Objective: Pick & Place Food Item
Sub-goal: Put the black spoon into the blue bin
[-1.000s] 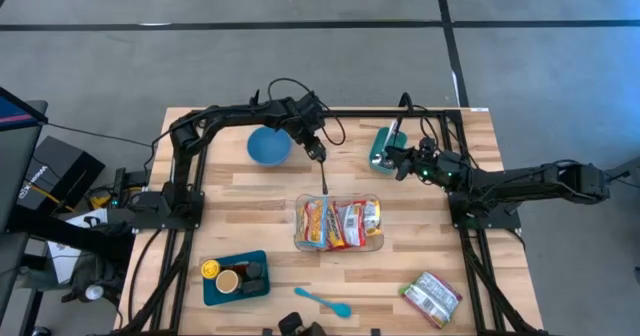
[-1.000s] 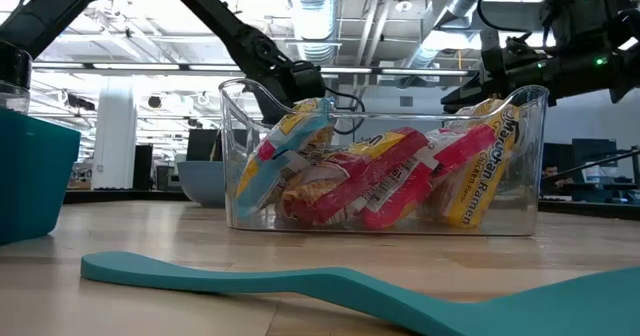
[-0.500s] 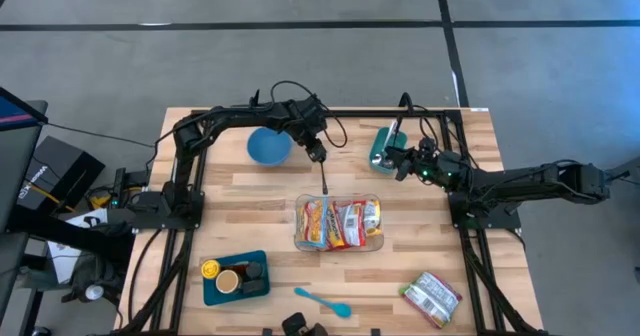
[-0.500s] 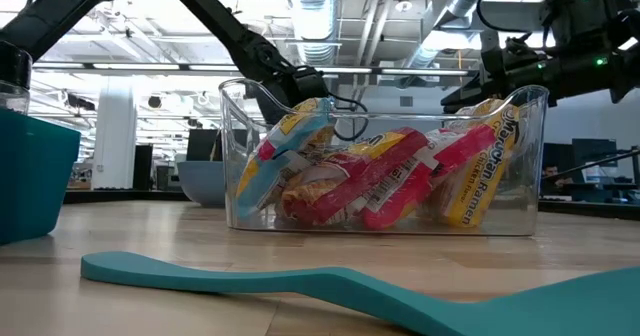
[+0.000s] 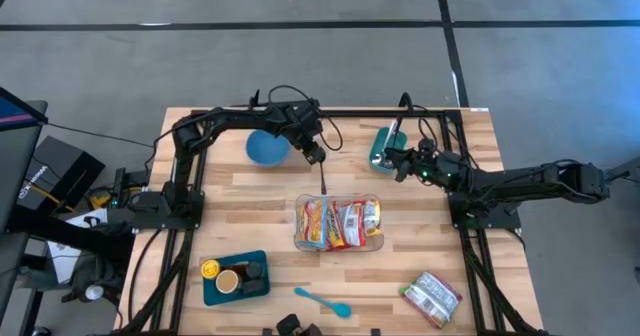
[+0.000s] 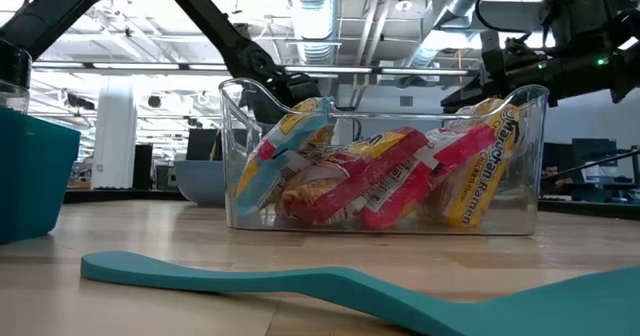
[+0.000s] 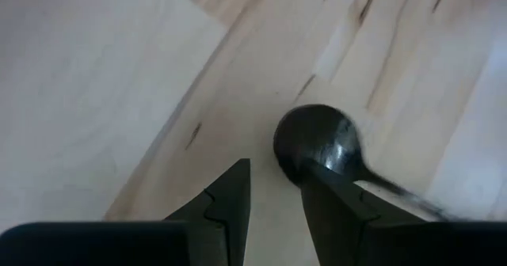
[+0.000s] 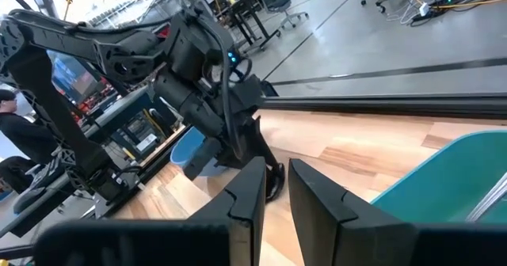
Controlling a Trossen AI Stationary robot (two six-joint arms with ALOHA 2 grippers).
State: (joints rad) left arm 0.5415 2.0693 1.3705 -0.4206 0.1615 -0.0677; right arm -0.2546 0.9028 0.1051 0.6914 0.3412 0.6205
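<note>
- Ramen packets (image 5: 340,223) sit mid-table in a workshop hall. The hall has a grey concrete floor crossed by dark lines, and the low view shows ducts and strip lights overhead.
- The wooden table (image 5: 260,206) is made of pale planks, and the base of each arm is mounted near a side edge.
- The left gripper (image 5: 314,156) hovers low over the far middle of the table, just beside the blue bowl (image 5: 267,147). Its fingers stand a narrow gap apart with nothing between them.
- The right gripper (image 5: 398,164) hangs at the far right, just beside a teal container (image 5: 383,144). Its fingers are also slightly parted and empty.
- The clear bin (image 5: 378,244) holds the packets, and its long side runs left to right.
- The packets stand on edge side by side and lean on one another. From above, each long axis runs from the far side of the table to the near side.
- A teal tray (image 5: 209,288) holding small items lies near the front left.
- A single packet (image 5: 432,297) lies at the front right corner.
- A teal spatula (image 5: 322,300) lies near the front edge.
- A black spoon (image 7: 317,139) lies on the wood with its bowl under the left gripper's fingertips. Its thin handle points toward the bin.
</note>
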